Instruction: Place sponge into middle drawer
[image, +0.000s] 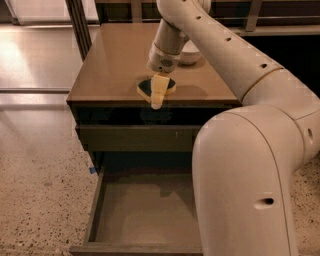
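Observation:
The sponge (145, 88), yellow with a dark green top, lies flat on the brown cabinet top (110, 60) close to its front edge. My gripper (157, 95) points down right over the middle of the sponge and hides its centre, so green shows on both sides of it. The middle drawer (145, 215) is pulled out wide at the bottom of the view, with dark olive walls and a bare grey-brown floor. It lies below and in front of the sponge.
A white bowl (191, 54) stands on the cabinet top behind my arm. A shut drawer with a plain olive front (135, 137) sits above the open one. My arm's large white body (245, 175) covers the right side of the drawer. Speckled floor (40, 190) lies to the left.

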